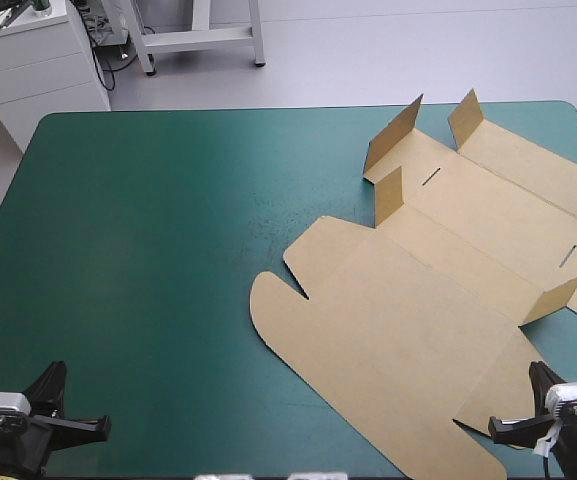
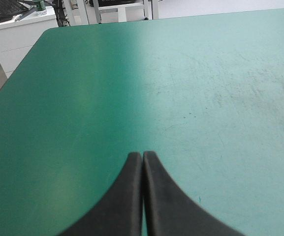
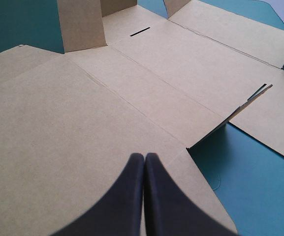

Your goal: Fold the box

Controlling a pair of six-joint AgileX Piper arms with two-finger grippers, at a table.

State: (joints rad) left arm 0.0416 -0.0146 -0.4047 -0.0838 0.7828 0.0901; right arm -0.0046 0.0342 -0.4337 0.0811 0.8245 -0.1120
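Teal-green worktop point(image 1: 148, 250) carried the box point(image 1: 408, 320) flat across its right half, only small flaps point(image 1: 392, 193) raised. We saw left gripper point(image 2: 142, 155) and right gripper point(image 3: 144, 156) closed, empty. We judged folding unstarted; next, raise a wall point(image 1: 528, 170).

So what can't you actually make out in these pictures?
- High view: the box is cut off on its right side by the picture's edge, so the flaps there are unseen.
- Left wrist view: only a pale sliver of the box shows, well off to the side of the shut left claw.
- Right wrist view: the shut right claw hides the box beneath it, though they don't touch.
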